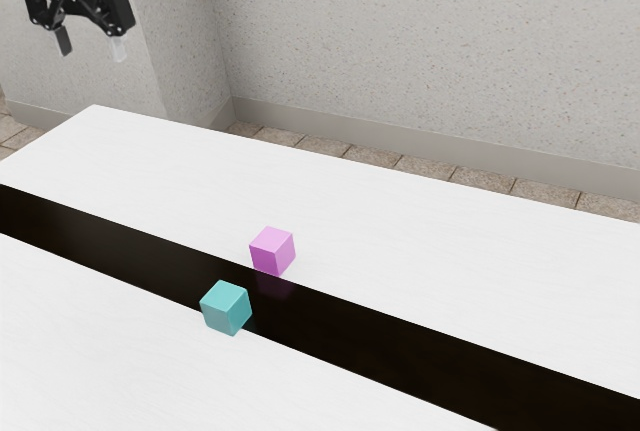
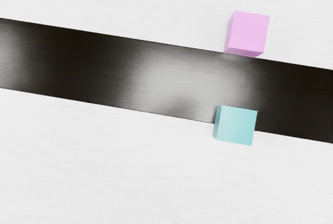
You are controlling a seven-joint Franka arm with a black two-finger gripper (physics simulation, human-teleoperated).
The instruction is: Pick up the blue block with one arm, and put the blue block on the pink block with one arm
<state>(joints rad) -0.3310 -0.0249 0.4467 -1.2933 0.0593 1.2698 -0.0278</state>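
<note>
The blue block (image 1: 225,307) (image 2: 235,125), a pale teal cube, rests on the near edge of the table's black stripe. The pink block (image 1: 272,250) (image 2: 247,33) sits just across that stripe, a short way behind and toward the exterior view's right of the blue one; the two are apart. My gripper (image 1: 91,46) hangs high in the exterior view's upper left, far above and away from both blocks. Its fingers stand apart and hold nothing.
The white table (image 1: 420,241) is crossed by a glossy black stripe (image 1: 400,346) (image 2: 104,68). A grey wall and a tiled floor strip lie beyond the table's far edge.
</note>
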